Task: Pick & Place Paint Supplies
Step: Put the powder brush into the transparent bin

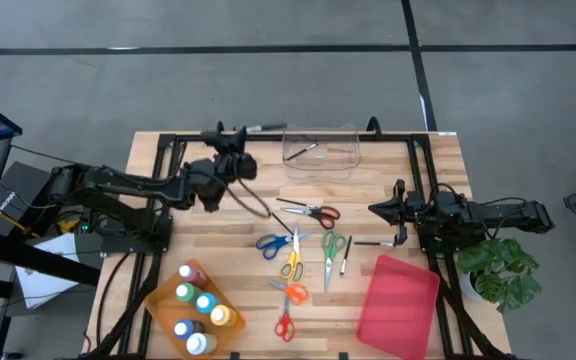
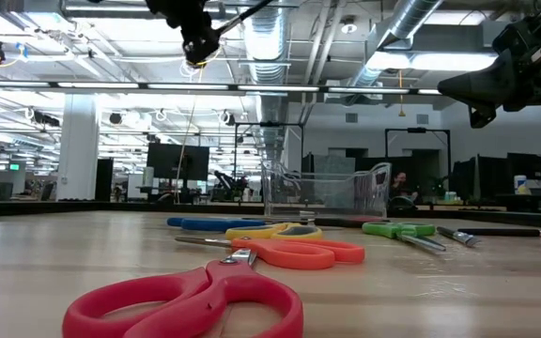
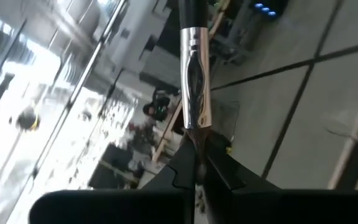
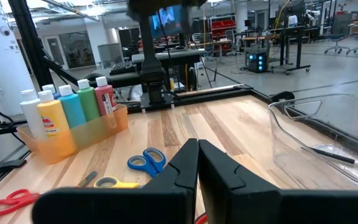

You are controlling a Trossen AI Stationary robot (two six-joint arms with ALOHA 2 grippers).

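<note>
Left gripper (image 1: 230, 150): your fingers pinch a thin paintbrush (image 1: 260, 128) tight, raised, left of the clear bin (image 1: 320, 150).
Handling: light, stiff, slippery; hold it mid-handle.
Right gripper (image 1: 376, 209): closed, empty.

Scissors (image 1: 295, 252) between bottle tray (image 1: 158, 300) and plant (image 1: 500, 268)

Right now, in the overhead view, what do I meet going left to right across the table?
Orange tray of paint bottles → left claw holding a brush → clear bin → pink tray → right claw.
</note>
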